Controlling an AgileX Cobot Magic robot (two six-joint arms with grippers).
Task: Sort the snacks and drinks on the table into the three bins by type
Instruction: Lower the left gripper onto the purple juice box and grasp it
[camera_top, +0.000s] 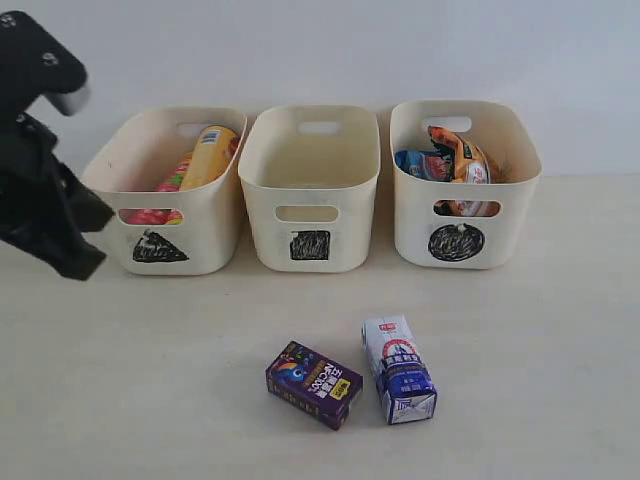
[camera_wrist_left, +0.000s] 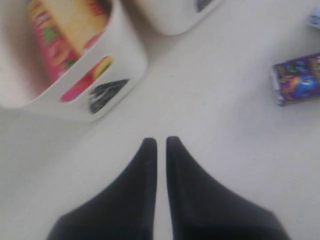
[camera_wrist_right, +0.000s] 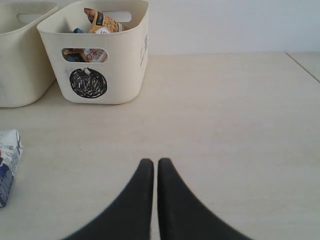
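Fingers (camera_wrist_left: 142, 185) of the left end effector (camera_wrist_left: 161, 141) sit pressed nearly together, gripping nothing, near the triangle bin (camera_top: 215, 235), which holds the pink chip tube (camera_top: 172, 180) and orange chip tube (camera_top: 210, 155). The right end effector (camera_wrist_right: 156, 162) is likewise closed and empty over the pale, faintly grained surface (camera_top: 150, 380). The dark purple carton (camera_top: 313, 384) and white and blue carton (camera_top: 398, 368), both boxy, lie flat side by side before the square bin (camera_top: 270, 225), apart from both end effectors.

bright even light, soft shadows; left wrist view blurred.
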